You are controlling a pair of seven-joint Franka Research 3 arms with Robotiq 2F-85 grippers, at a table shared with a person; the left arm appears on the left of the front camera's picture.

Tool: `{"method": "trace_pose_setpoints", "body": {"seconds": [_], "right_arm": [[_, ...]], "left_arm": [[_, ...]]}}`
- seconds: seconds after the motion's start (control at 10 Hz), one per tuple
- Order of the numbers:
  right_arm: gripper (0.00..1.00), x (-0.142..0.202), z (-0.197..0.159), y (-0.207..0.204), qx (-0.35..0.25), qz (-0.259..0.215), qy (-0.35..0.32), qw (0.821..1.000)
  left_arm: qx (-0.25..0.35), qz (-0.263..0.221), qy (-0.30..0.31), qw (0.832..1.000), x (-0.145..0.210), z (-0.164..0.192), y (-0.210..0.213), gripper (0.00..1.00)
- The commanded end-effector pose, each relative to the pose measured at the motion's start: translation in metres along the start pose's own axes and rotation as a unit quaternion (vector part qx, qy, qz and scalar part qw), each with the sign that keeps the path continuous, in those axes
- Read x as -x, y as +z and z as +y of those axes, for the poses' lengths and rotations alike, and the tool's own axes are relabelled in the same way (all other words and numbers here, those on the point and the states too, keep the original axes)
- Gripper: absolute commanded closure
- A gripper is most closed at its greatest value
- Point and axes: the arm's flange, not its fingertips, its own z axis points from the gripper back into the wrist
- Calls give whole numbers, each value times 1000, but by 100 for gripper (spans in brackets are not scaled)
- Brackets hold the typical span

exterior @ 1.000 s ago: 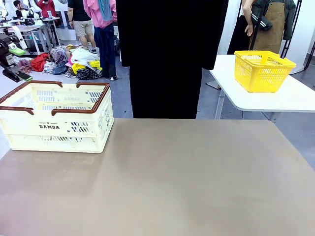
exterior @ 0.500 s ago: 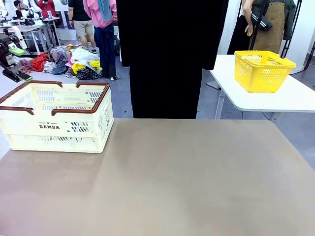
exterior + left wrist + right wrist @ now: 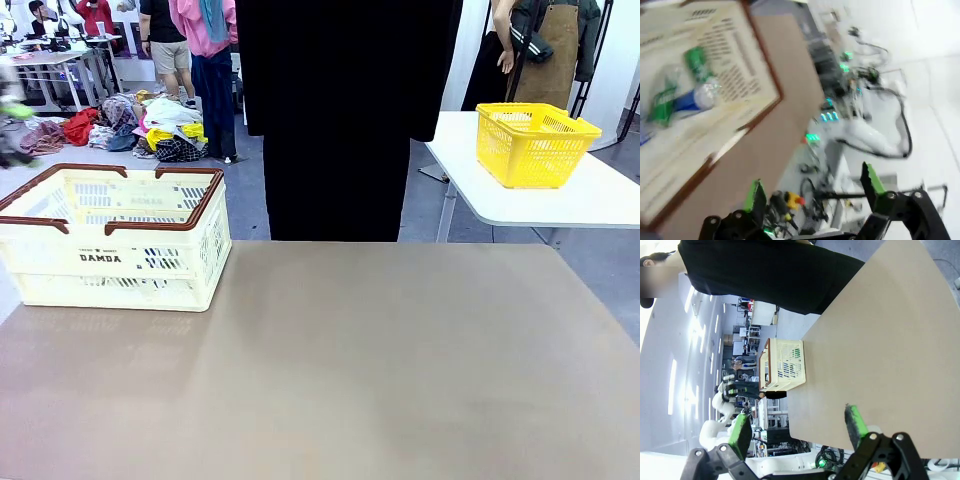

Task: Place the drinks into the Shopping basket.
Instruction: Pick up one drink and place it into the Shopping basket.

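Front view: the cream slotted basket [image 3: 113,235] with its brown rim sits at the left of the smooth tan bench [image 3: 350,370], a person in black [image 3: 340,110] standing across it. A small yellow mesh basket [image 3: 535,143] sits on another table beyond.

Left wrist view: your left fingers [image 3: 812,192] stand wide apart and hold nothing. Beyond them and off to their left, the cans [image 3: 682,92], green and blue with silver ends, lie inside the basket, though blur hides the detail. You seem done here; lift clear of the rim without clipping it.

Right wrist view: your right fingers [image 3: 797,427] are apart and empty over the bare bench, the basket well beyond them.
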Motion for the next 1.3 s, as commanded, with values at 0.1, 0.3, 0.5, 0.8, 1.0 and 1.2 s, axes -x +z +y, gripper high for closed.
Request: {"method": "trace_pose_setpoints", "body": {"seconds": [0.1, 0.3, 0.5, 0.8, 1.0, 1.2], "right_arm": [[0, -3, 2, -1, -16, -5, 13, 1000], [0, -3, 2, -1, -16, -5, 13, 1000], [0, -3, 2, -1, -16, -5, 13, 1000], [0, -3, 2, -1, -16, -5, 13, 1000], [0, -3, 2, -1, -16, -5, 13, 1000], [0, -3, 2, -1, -16, -5, 13, 1000]], "left_arm": [[-37, -162, 57, 984, 88, -1, 41, 0], [0, -154, 60, 986, 122, 6, 62, 0], [-27, -161, 64, 985, 129, 8, 78, 0], [-27, -161, 64, 985, 129, 8, 78, 0], [-27, -161, 64, 985, 129, 8, 78, 0], [-27, -161, 64, 985, 129, 8, 78, 0]]}}
